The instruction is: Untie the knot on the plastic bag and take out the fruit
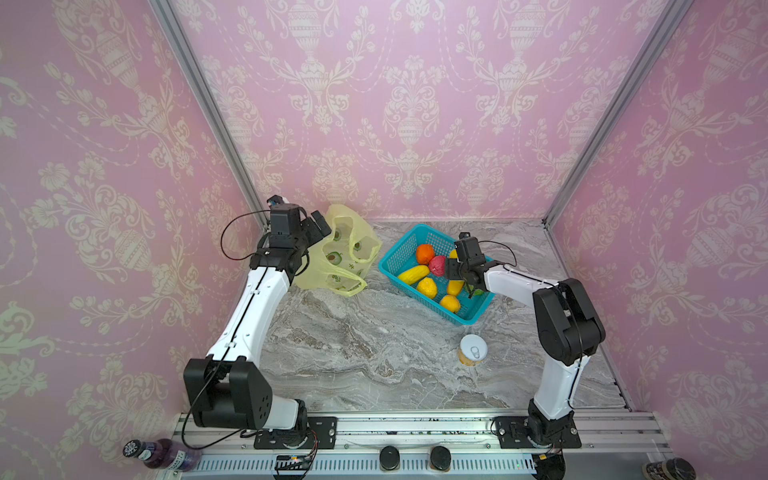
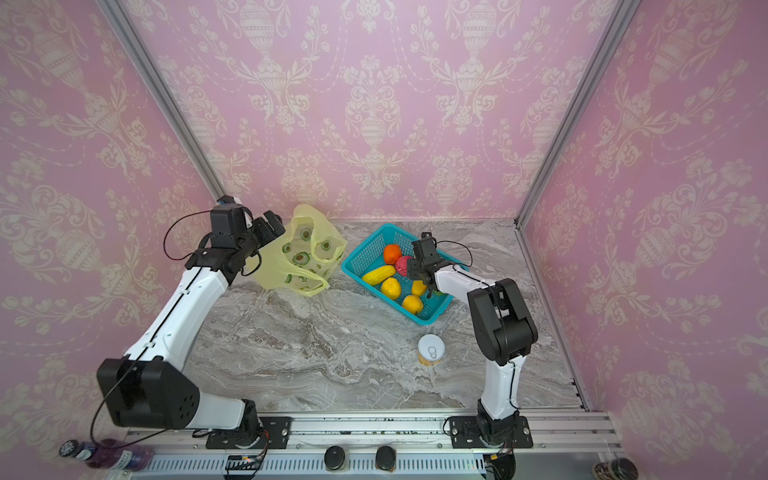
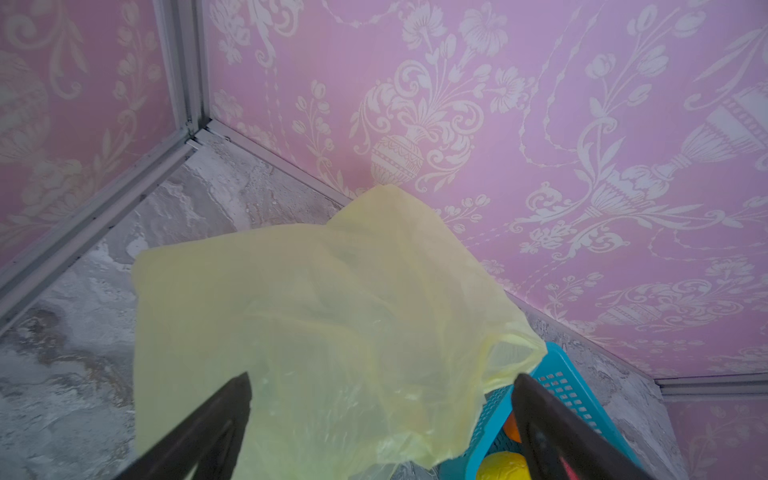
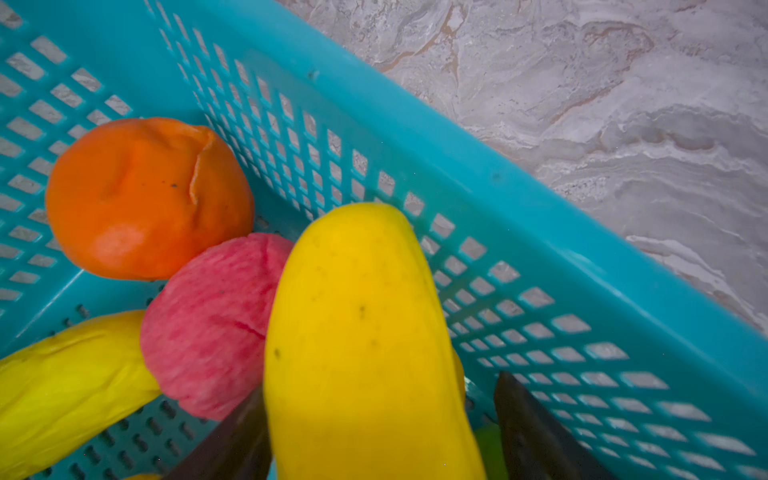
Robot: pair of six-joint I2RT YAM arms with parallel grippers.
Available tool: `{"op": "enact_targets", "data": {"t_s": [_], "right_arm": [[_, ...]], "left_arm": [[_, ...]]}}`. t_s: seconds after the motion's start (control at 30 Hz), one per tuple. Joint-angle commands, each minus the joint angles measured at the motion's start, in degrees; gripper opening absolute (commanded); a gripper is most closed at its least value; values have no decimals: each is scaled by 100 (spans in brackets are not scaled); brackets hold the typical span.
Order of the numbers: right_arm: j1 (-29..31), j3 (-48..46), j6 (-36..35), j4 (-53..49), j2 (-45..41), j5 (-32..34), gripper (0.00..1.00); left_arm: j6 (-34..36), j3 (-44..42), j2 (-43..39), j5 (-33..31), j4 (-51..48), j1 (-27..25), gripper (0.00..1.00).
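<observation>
Bag point(image 1: 349, 253), unknotted, is found at the worktop's point(image 1: 353, 353) back left corner, unheld before the left gripper's point(image 3: 382, 378) spread jaws. Fruit point(image 1: 428, 286) is kept in the basket point(image 1: 405, 249); one yellow piece point(image 4: 361, 311), judged deposited, is straddled by the right gripper's point(image 4: 380, 384) parted jaws.

The left claw point(image 3: 382, 376) gapes wide, and the right claw point(image 4: 380, 386) stands parted.

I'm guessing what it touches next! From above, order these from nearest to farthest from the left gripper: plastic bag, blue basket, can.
1. plastic bag: right beside the left gripper, back left.
2. blue basket: further right, past the bag.
3. can: front right, farthest away.
</observation>
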Motion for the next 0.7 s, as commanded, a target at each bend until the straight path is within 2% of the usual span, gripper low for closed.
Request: {"op": "enact_targets", "data": {"t_s": [0.0, 0.1, 0.2, 0.43, 0.53, 0.67], "right_arm": [[-59, -481, -117, 470, -500, -99, 86], [-61, -794, -182, 631, -903, -198, 89], [-59, -1047, -182, 669, -1364, -315, 94], [-63, -1558, 9, 310, -2537, -206, 96], [-86, -1711, 198, 34, -3197, 15, 99], [-259, -1829, 741, -357, -3946, 684, 100]], "left_arm": [[594, -380, -856, -837, 211, 18, 99], [761, -834, -1531, -1273, 382, 19, 99], [740, -1347, -2000, -1448, 611, 20, 99], [764, -1842, -2245, -1484, 533, 20, 99], [895, -2465, -2492, -2064, 850, 27, 99], [1199, -3922, -2847, -2910, 1902, 134, 99]]}}
